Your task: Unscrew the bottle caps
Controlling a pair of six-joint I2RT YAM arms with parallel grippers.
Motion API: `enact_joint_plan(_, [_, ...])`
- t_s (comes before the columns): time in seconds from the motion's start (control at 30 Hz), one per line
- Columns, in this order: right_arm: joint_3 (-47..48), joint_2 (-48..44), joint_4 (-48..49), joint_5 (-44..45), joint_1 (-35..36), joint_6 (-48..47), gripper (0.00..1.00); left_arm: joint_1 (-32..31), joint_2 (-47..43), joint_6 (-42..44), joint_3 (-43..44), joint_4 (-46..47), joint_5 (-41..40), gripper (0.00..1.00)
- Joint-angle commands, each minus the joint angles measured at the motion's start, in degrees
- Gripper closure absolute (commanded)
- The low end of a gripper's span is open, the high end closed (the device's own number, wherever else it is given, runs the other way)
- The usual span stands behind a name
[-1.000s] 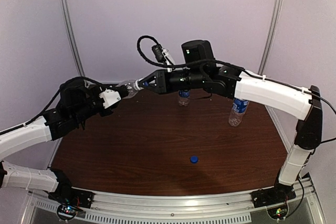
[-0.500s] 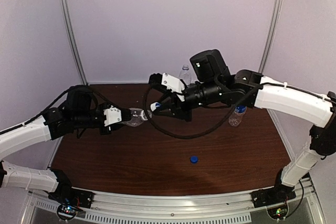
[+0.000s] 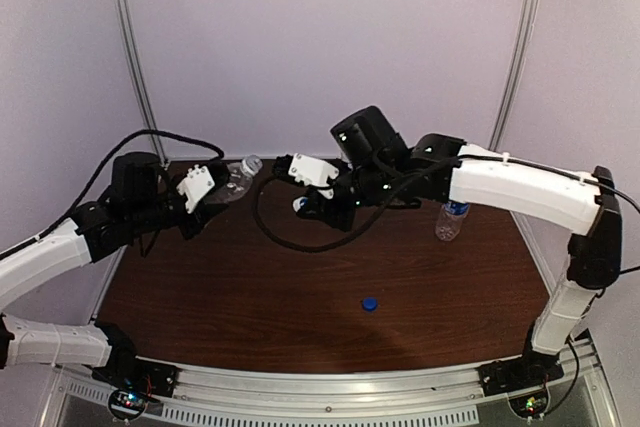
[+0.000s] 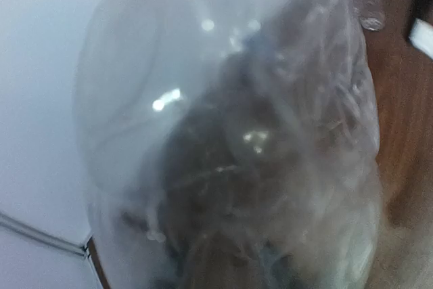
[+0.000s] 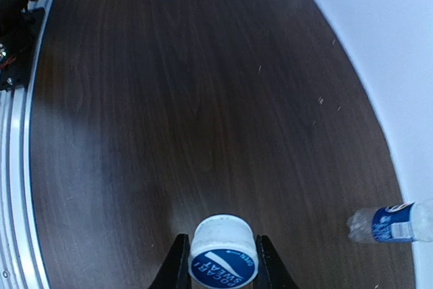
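The cap [image 5: 222, 238], white with a blue top, sat pinched in the right gripper [image 5: 221, 267] above the table [image 5: 169, 99]. Light, stiff and slick, it seemed best held by its rim. The left gripper [image 3: 203, 190] clasped the thin, crushable bottle [image 3: 238, 173] aloft.

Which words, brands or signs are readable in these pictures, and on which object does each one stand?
"POCARI SWEAT": upright, slightly tilted, on the blue top of the white cap held in the right gripper; the last I barely shows.
"OPEN": small, beside an arrow, on the same cap.
Labelled bottle: print on the blue label is too blurred to read.
Clear bottle in the left gripper: no text seen.
Dark blue cap: too small to tell.
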Motion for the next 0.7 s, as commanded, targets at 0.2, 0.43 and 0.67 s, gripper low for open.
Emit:
enact_joint_plan(0.2, [4.34, 21.23, -21.55, 5.29, 6.76, 20.01, 0.92, 8.04, -5.6, -22.98, 1.35, 6.16, -8.32, 0.79])
enact_joint_plan(0.43, [6.04, 27.61, -22.04, 7.29, 7.63, 23.37, 0.9, 8.05, -6.41, -22.01, 0.55, 7.93, -6.15, 0.79])
enact_joint_plan(0.67, [6.19, 29.34, -21.04, 8.49, 7.18, 24.21, 0.74, 8.05, -7.0, -20.74, 0.32, 8.18, -6.13, 0.79])
